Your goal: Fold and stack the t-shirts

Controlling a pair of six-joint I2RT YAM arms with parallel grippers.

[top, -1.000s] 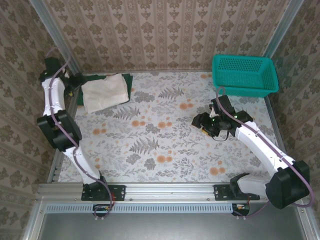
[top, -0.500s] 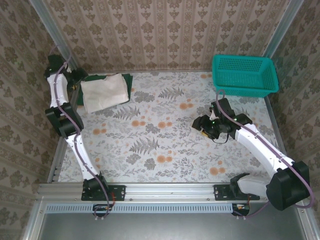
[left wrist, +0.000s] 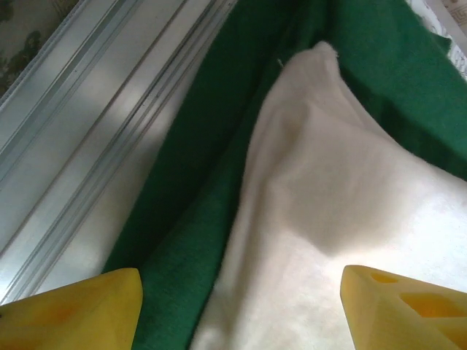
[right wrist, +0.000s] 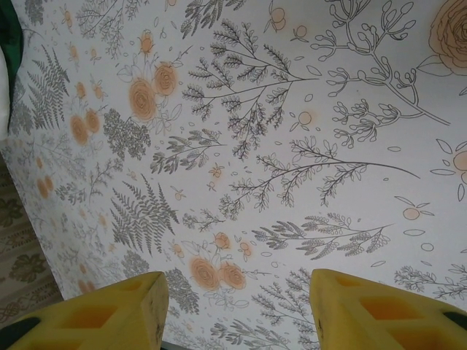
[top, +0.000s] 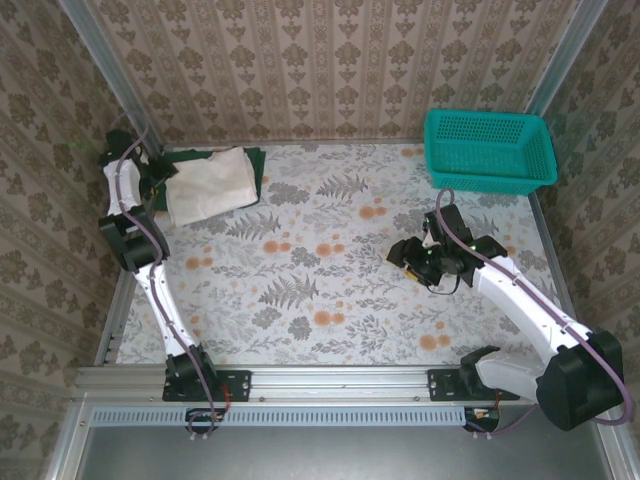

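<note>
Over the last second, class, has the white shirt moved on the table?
No. The white shirt lies where it did on the green shirt in the far left corner, no nearer the basket.

You get just a thin edge of the green t-shirt (top: 259,165) from above; the off-white t-shirt (top: 210,185) covers the rest. Left gripper (left wrist: 241,292) and right gripper (right wrist: 237,284): 2 yellow fingers each, cut off by the bottom edge of their wrist views (bodies out of frame).
</note>
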